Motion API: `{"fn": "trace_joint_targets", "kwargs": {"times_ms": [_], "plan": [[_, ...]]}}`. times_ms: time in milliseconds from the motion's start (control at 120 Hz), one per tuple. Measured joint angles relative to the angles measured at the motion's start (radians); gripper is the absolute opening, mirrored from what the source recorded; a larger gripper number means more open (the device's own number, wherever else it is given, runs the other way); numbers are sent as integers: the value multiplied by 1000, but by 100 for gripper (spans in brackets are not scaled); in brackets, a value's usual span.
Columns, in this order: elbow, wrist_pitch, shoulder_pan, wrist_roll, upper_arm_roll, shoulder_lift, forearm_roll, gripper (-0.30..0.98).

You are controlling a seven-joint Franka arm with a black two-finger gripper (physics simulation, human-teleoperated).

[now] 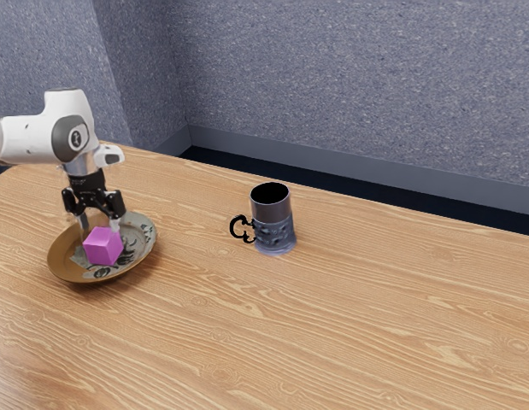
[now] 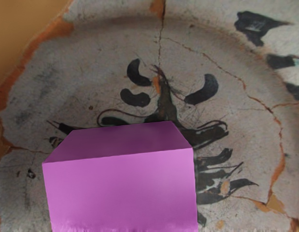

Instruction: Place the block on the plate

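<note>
Block (image 1: 102, 247): magenta cube, inside the plate's rim, over the painted middle. Cannot tell if its underside bears on the plate or sits slightly clear

Handling (judged): light, stiff, should not give under a squeeze. Faces flat and smooth, so some slip possible if caught near a corner. Not fragile. Best hold: two opposite upright faces, square on, around mid-height, pads clear of the plate below

Claw (image 1: 99, 225): mine, pointing down right at the block. Whether it is spread, pressed together or pinching the block, I cannot tell from either view

Plate (image 1: 61, 264): shallow, raised brown rim, dark figures and crack lines on a pale ground. Probably hard and brittle; the part to be gentle with. Pressing down could tip it or chip it, and the curved rim would let a dropped block slide inward

Step (judged): placing, near its end. If I have the block, ease it down until it bears flat, let go evenly, rise straight up so no edge drags it askew

Counter (image 1: 358, 342): wood grain, plate well in from the far edge, toward the corner at the exterior view's left

Mug (image 1: 273, 224): dark, upright, well apart from the plate, closer to the counter's far edge, its handle toward the plate. No part in this job
</note>
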State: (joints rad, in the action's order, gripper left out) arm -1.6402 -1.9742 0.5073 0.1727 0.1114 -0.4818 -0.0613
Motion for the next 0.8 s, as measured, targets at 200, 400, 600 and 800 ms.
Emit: {"fn": "trace_joint_targets", "kwargs": {"times_ms": [200, 400, 600, 800], "plan": [[-1, 52, -68, 0, 1, 110, 6, 66], [-5, 140, -138, -15, 22, 210, 16, 68], [0, 226, -199, -36, 56, 312, 34, 68], [39, 328, -210, -79, 137, 411, 37, 69]]}}
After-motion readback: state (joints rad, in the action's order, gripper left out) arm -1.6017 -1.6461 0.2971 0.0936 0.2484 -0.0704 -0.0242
